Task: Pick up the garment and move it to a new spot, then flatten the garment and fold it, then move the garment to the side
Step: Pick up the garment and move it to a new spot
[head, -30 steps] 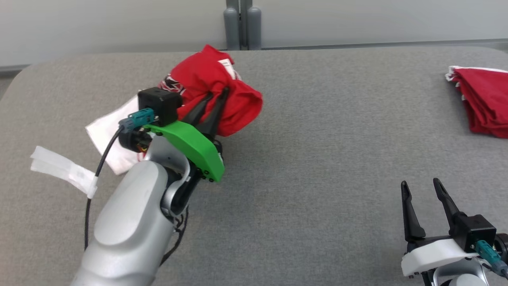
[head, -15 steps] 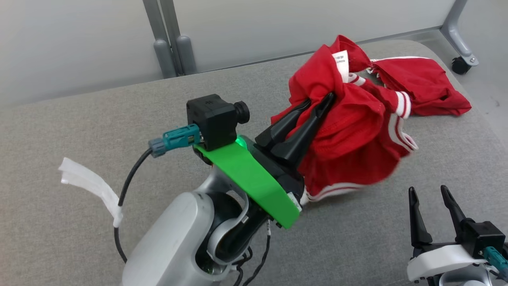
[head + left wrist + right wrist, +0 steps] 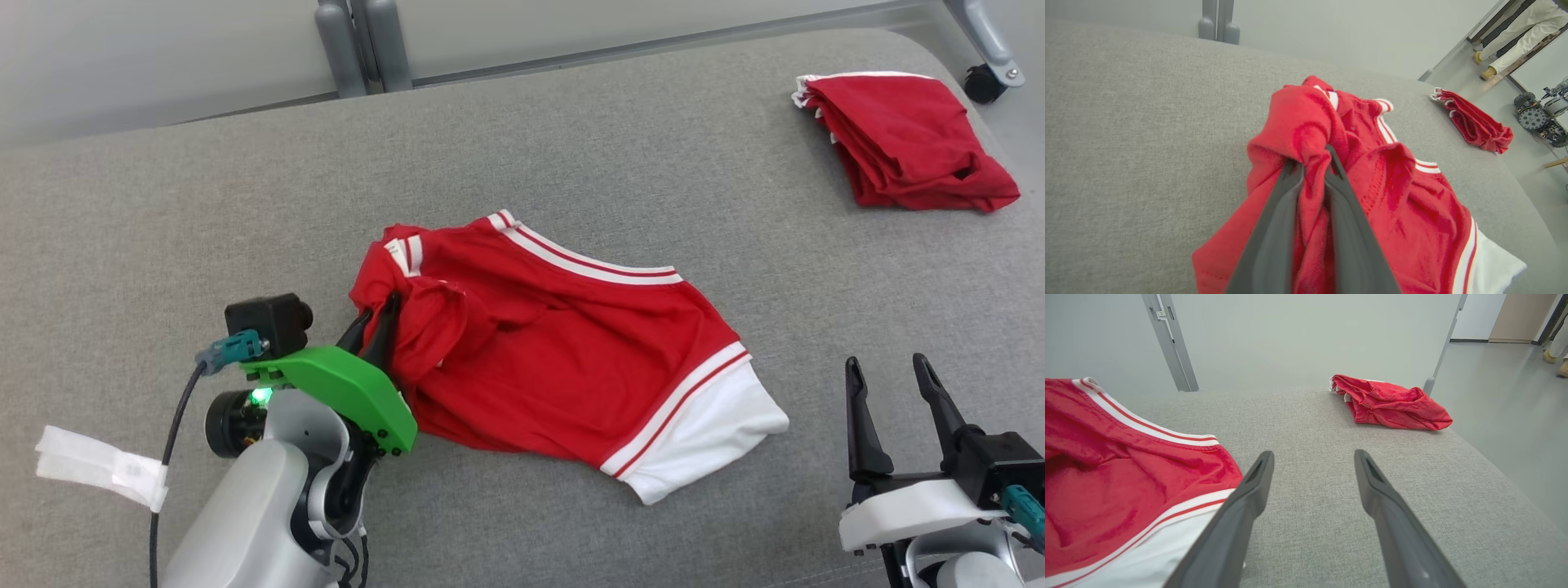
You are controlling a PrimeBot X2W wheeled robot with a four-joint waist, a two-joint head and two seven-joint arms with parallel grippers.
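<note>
The garment (image 3: 563,351) is a red shirt with white stripes and white trim, lying spread and rumpled across the middle of the grey table (image 3: 163,212). My left gripper (image 3: 375,314) is shut on a bunched fold at the garment's left end. In the left wrist view red cloth of the garment (image 3: 1412,212) is pinched between the two dark fingers of that gripper (image 3: 1312,157). My right gripper (image 3: 888,369) stands open at the lower right, apart from the garment's white hem, which shows at the left of the right wrist view (image 3: 1106,473) beside the open fingers (image 3: 1312,457).
A second red garment (image 3: 906,143) lies folded at the table's far right corner, also visible to the right wrist camera (image 3: 1388,402). White tape (image 3: 98,465) hangs on my left arm's cable. A person's legs (image 3: 1515,32) show beyond the table. Metal posts (image 3: 363,41) stand behind.
My left gripper has brought the garment down from the air onto the table's middle, where it now lies spread. The head view has shifted. The right gripper stays open.
</note>
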